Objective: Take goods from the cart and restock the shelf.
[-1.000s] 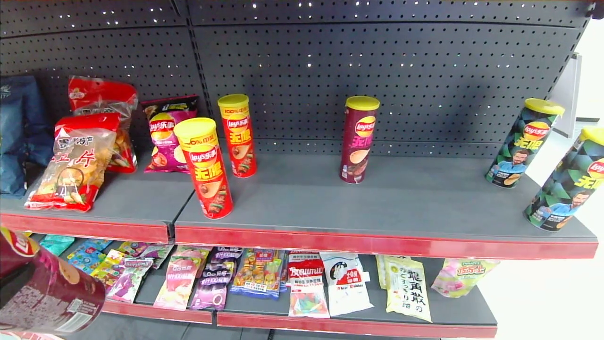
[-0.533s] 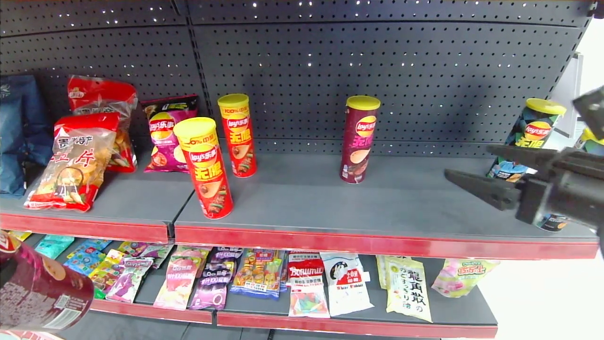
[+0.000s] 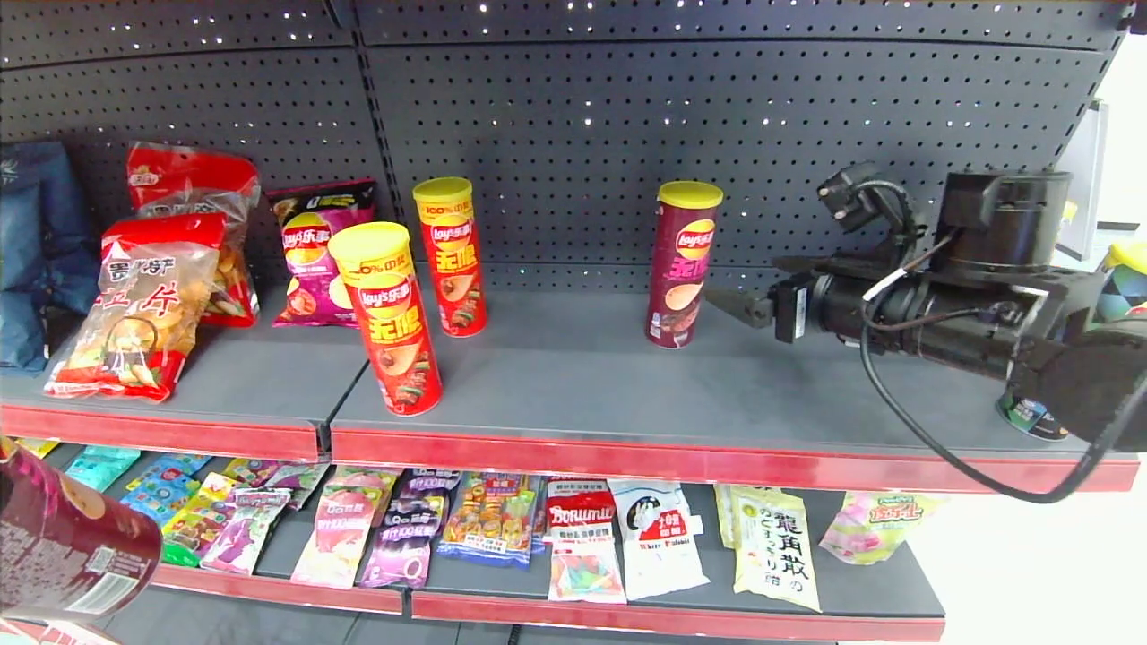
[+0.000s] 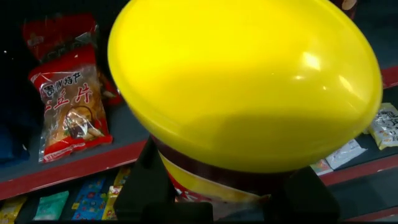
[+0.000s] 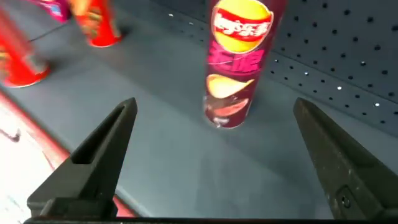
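Note:
On the upper shelf [image 3: 573, 443] a maroon chips can [image 3: 684, 264] with a yellow lid stands upright near the back panel. My right gripper [image 3: 742, 279] reaches in from the right, just beside that can, open. In the right wrist view the can [image 5: 239, 62] stands a little ahead of the right gripper [image 5: 214, 106], between its spread fingers [image 5: 99, 155]. My left gripper [image 4: 224, 196] is shut on a second maroon can [image 3: 63, 542], tilted at the lower left below the shelf edge. That can's yellow lid [image 4: 242, 81] faces the left wrist camera.
Two red cans [image 3: 387, 318] [image 3: 451, 255] stand left of centre, with snack bags [image 3: 143, 305] further left. Green-and-black cans [image 3: 1120, 269] at the shelf's right end sit partly behind my right arm. The lower shelf [image 3: 672, 618] holds several sachets. Bare shelf lies around the maroon can.
My right arm came into view from the right and moved left along the upper shelf up to the maroon can. The held can at lower left moved slightly left.

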